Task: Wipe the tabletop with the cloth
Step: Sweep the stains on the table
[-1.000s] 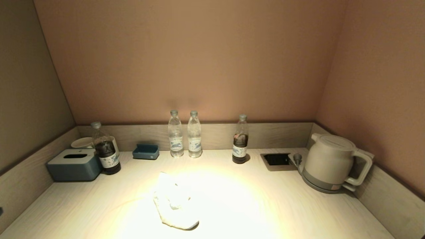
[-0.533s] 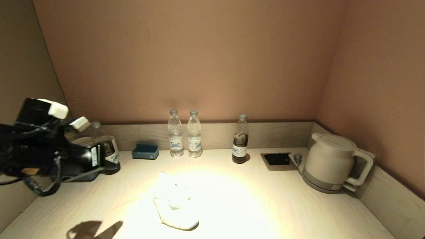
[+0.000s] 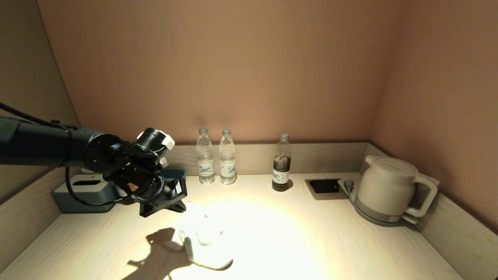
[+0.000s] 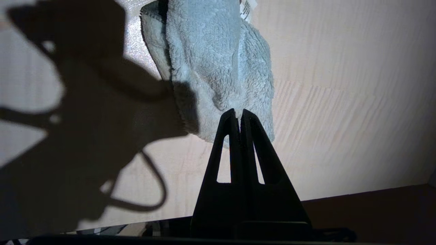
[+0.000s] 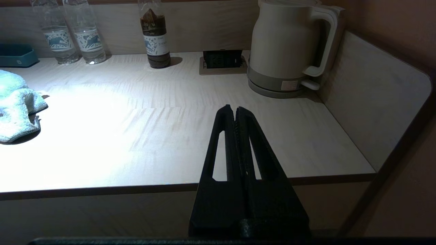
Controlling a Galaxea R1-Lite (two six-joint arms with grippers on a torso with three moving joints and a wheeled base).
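A crumpled pale cloth [image 3: 204, 237] lies on the light wooden tabletop [image 3: 295, 233] in the bright patch near the front middle. It also shows in the left wrist view [image 4: 218, 61] and the right wrist view [image 5: 15, 109]. My left gripper [image 3: 177, 208] hangs well above the tabletop at the cloth's far left end, shut and empty; in its own view the gripper [image 4: 239, 115] sits over the cloth's near edge. My right gripper [image 5: 235, 110] is shut and empty, parked off the table's front edge, out of the head view.
Two water bottles [image 3: 216, 161] and a dark-drink bottle [image 3: 281, 163] stand along the back wall. A white kettle [image 3: 389, 190] stands at the right next to a socket recess [image 3: 325, 187]. A blue tissue box [image 3: 78, 193] and small blue tray [image 3: 177, 173] sit at the back left.
My left arm has swung in from the left edge toward the middle and now hangs by the cloth's far end. The cloth has not moved.
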